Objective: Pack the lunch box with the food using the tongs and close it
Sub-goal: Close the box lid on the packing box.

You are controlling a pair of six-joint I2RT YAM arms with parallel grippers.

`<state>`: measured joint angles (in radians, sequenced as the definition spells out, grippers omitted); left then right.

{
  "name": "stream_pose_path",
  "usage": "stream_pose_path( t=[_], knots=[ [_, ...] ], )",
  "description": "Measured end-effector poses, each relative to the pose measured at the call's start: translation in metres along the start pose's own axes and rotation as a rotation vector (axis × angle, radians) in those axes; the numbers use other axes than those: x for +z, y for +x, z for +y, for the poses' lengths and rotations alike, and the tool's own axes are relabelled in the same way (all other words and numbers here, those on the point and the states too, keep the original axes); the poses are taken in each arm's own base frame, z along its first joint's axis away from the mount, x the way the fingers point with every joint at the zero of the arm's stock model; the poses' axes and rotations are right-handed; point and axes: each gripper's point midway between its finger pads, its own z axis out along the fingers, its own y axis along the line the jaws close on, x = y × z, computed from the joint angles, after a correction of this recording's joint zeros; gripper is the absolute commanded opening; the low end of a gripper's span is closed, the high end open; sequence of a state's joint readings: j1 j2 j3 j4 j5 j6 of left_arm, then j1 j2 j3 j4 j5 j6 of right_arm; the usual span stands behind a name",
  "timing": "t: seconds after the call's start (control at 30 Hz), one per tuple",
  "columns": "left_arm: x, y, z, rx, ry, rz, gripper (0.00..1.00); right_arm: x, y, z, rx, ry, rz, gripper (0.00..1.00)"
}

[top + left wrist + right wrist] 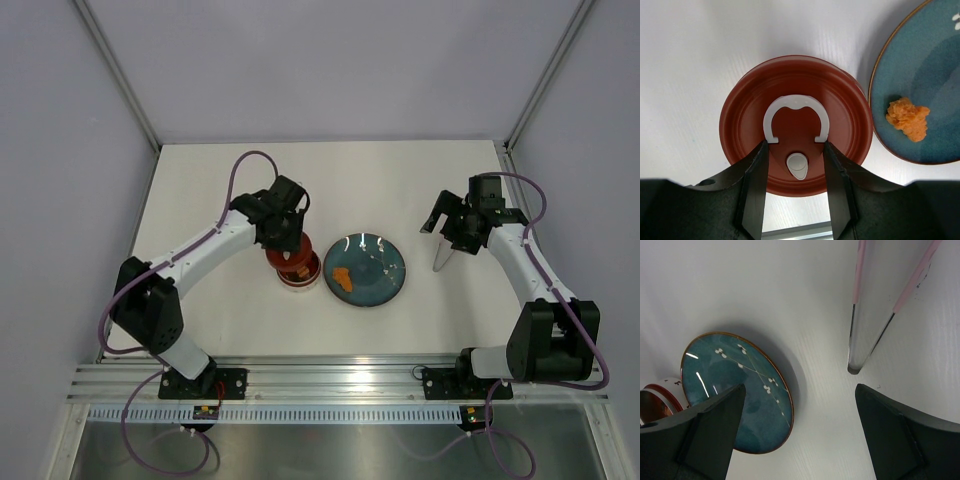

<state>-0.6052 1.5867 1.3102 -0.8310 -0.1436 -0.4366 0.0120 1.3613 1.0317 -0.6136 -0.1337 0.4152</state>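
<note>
The dark red lid (795, 85) with its white loop (796, 102) hangs in the air over the lunch box (298, 284), whose rim shows just below it in the top view. My left gripper (796, 145) holds the lid up, its fingers (757, 175) pressed against the two ends of the loop. An orange lump of food (908, 117) lies on the teal plate (920, 60) to the right. The pink-silver tongs (860, 335) lie on the table right of the plate. My right gripper (800, 387) hangs wide open near their tips, holding nothing.
The plate (382, 262) sits mid-table between the lunch box and the tongs (443, 258). White walls enclose the table at the back and sides. The aluminium rail (330, 380) with the arm bases runs along the near edge.
</note>
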Motion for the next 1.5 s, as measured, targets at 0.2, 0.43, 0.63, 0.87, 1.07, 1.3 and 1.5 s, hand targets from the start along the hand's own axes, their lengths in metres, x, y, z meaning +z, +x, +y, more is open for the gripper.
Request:
stream_pose_path(
  t=[0.2, 0.43, 0.63, 0.87, 1.07, 1.3, 1.5],
  knots=[
    [0.01, 0.007, -0.016, 0.027, 0.01, 0.013, 0.0, 0.0, 0.0, 0.001, 0.0, -0.003, 0.001, 0.99],
    [0.023, 0.015, -0.024, 0.049, 0.009, 0.04, 0.0, -0.001, 0.0, 0.001, 0.0, -0.003, 0.0, 0.99],
    [0.026, 0.021, -0.024, 0.054, 0.006, 0.049, 0.0, -0.001, 0.001, 0.0, 0.0, -0.003, 0.0, 0.99],
    [0.031, 0.032, -0.025, 0.062, 0.001, 0.068, 0.0, -0.002, 0.002, 0.0, 0.0, -0.004, 0.0, 0.99],
    [0.032, 0.032, -0.026, 0.063, -0.006, 0.058, 0.0, -0.003, 0.003, -0.001, 0.0, -0.003, 0.0, 0.99],
    [0.036, 0.035, -0.025, 0.066, -0.014, 0.063, 0.0, -0.003, 0.004, -0.001, 0.0, -0.002, 0.001, 0.99],
    [0.039, 0.036, -0.024, 0.068, -0.02, 0.067, 0.0, -0.003, 0.005, -0.001, 0.0, -0.002, 0.003, 0.99]
  ],
)
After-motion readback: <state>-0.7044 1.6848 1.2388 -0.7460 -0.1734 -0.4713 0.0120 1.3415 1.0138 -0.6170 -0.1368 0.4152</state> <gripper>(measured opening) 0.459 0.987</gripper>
